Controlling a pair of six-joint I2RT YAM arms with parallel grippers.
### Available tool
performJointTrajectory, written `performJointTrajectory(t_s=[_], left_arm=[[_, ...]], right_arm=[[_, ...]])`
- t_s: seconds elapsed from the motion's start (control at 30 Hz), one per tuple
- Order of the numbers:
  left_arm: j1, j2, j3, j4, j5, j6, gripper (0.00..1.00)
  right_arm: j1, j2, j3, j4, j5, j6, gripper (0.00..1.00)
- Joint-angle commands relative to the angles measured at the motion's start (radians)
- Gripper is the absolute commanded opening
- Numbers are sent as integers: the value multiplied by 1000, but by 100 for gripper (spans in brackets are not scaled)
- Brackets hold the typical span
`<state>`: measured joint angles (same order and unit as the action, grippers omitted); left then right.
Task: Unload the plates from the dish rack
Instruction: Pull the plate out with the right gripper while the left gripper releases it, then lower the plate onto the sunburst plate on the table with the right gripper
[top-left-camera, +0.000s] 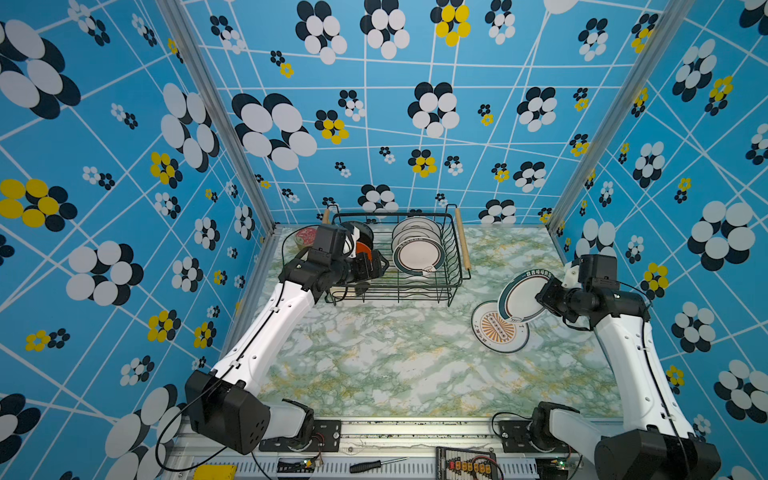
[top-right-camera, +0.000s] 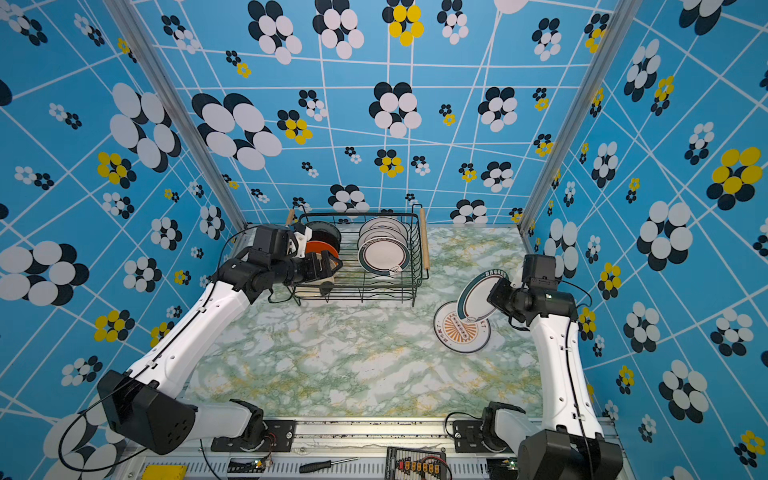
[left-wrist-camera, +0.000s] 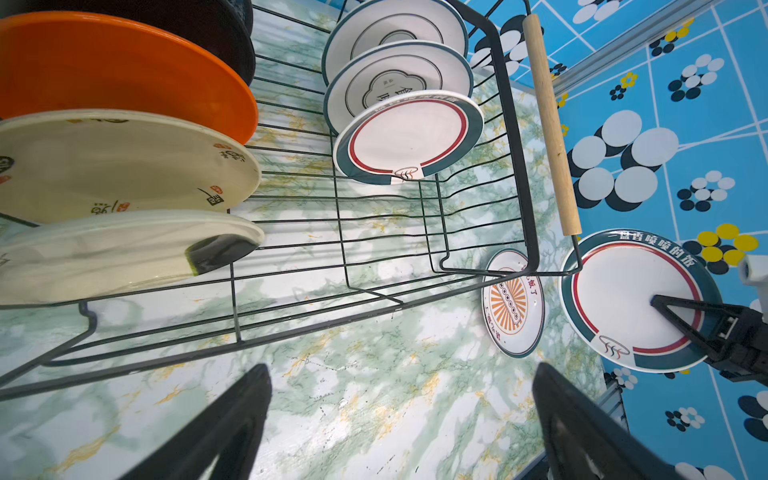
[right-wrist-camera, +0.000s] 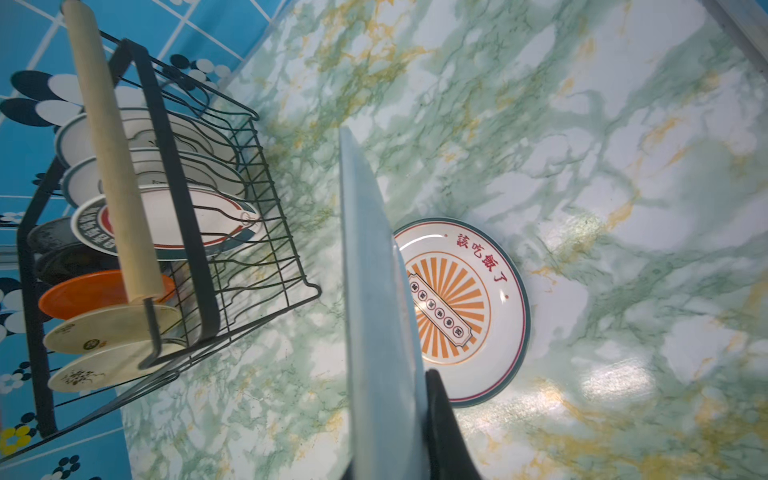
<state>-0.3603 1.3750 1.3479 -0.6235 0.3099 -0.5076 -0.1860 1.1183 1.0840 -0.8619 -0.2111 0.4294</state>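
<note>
The black wire dish rack (top-left-camera: 395, 297) (top-right-camera: 361, 291) stands at the back of the table. Its right side holds three white plates (top-left-camera: 417, 253) (left-wrist-camera: 407, 137) on edge. On its left are orange (left-wrist-camera: 124, 70), black and cream plates (left-wrist-camera: 124, 162). My left gripper (top-left-camera: 370, 266) (left-wrist-camera: 401, 370) hovers open over the rack's left side, holding nothing. My right gripper (top-left-camera: 540, 297) (right-wrist-camera: 415, 382) is shut on a teal-rimmed white plate (top-left-camera: 521, 297) (left-wrist-camera: 631, 299) (right-wrist-camera: 374, 291), tilted above a sunburst plate (top-left-camera: 498, 328) (right-wrist-camera: 457, 307) that lies flat on the table.
A small red-lidded tin (top-left-camera: 306, 237) sits left of the rack, behind my left wrist. The rack's wooden handle (top-left-camera: 462, 245) faces the right arm. Blue patterned walls close in the back and both sides. A screwdriver (top-left-camera: 376, 464) lies on the front rail.
</note>
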Motion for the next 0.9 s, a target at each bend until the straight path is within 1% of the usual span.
performJointTrajectory(t_s=[0.0, 0.1, 0.13, 0.3, 0.47, 0.7, 0.87], left_arm=[[-58, 23, 71, -69, -93, 33, 99], [-110, 37, 98, -94, -203, 9, 99], [-123, 41, 101, -94, -219, 4, 99], [-140, 78, 129, -126, -250, -8, 99], [-150, 136, 192, -195, -246, 3, 99], [-178, 154, 232, -208, -348, 47, 99], [-187, 165, 244, -203, -280, 185, 99]], right_arm=[[-6, 11, -34, -5, 10, -4, 0], [-6, 16, -72, 7, -6, 3, 0], [-6, 20, -83, 7, -10, 4, 0], [-5, 47, -133, 38, -57, 31, 0], [-6, 70, -173, 75, -92, 40, 0], [-6, 84, -233, 120, -110, 51, 0], [-6, 103, -267, 163, -119, 63, 0]])
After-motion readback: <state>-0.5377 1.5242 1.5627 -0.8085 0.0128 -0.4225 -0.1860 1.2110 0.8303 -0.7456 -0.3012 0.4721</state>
